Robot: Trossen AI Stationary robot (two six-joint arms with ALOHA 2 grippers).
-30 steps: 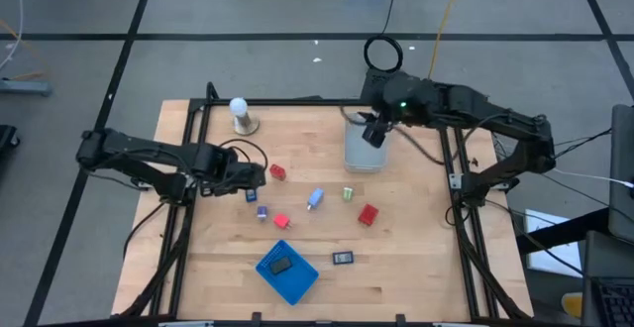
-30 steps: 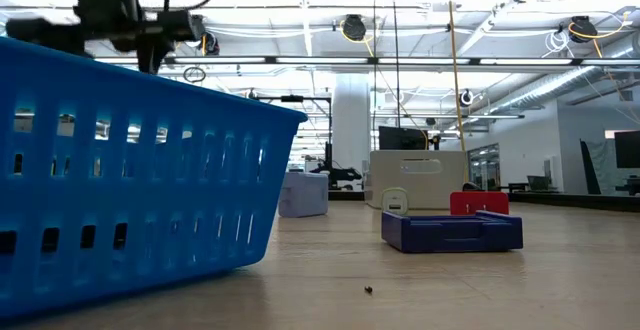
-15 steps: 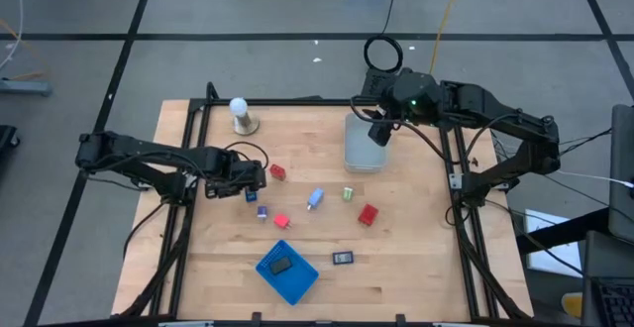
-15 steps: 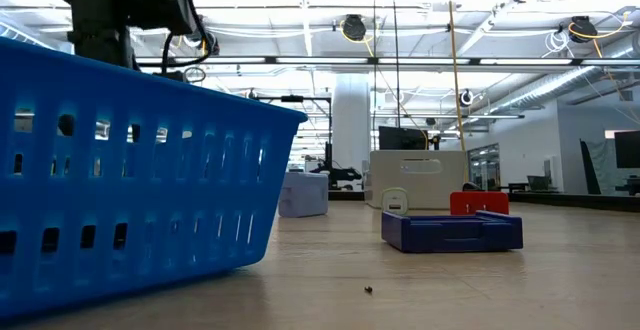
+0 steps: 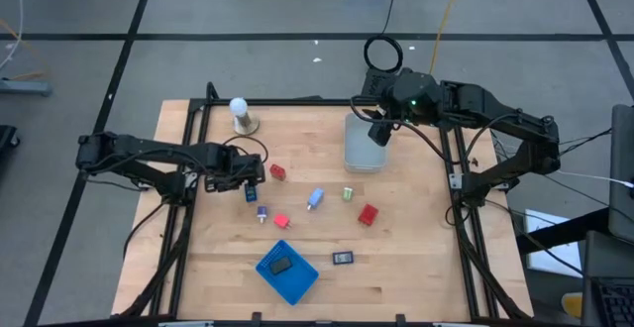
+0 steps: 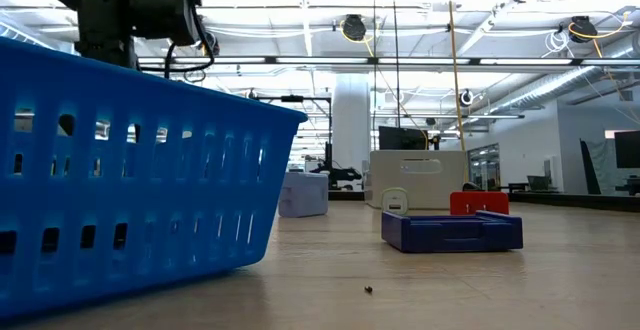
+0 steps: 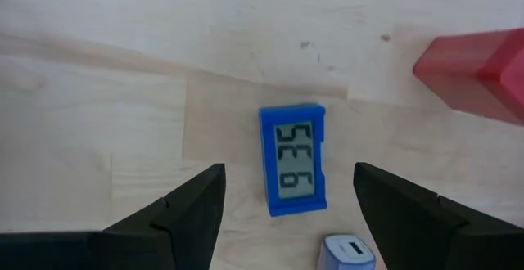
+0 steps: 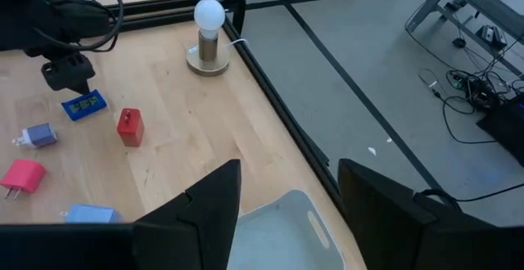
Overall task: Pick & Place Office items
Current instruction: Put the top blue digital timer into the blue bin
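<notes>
My left gripper (image 7: pixel 286 180) is open and points down over a small blue piece with a grey number display (image 7: pixel 295 170). One finger stands on each side of it, apart from it. The piece lies flat on the table (image 5: pixel 251 195). Around it lie red blocks (image 5: pixel 277 171) (image 5: pixel 281 222) (image 5: pixel 368 214), a pale blue tube (image 5: pixel 315 199), a green bit (image 5: pixel 349 194), a purple bit (image 5: pixel 262 212) and a black rectangle (image 5: pixel 343 258). Another black rectangle (image 5: pixel 281 265) lies in the blue tray (image 5: pixel 297 279). My right gripper (image 8: pixel 288 172) is open above the clear bin (image 5: pixel 363 154).
A white ball on a round stand (image 5: pixel 239 115) sits near the table's far left corner. A black frame rail (image 5: pixel 451 173) runs along the table's sides. In the low view the blue tray (image 6: pixel 130 170) fills the left foreground. Bare wood lies along the table's right side.
My right arm's wrist has shifted a little toward the table's right edge above the clear bin, then kept still. In the low view my left gripper has turned and shifted slightly above the small pieces. No piece has moved.
</notes>
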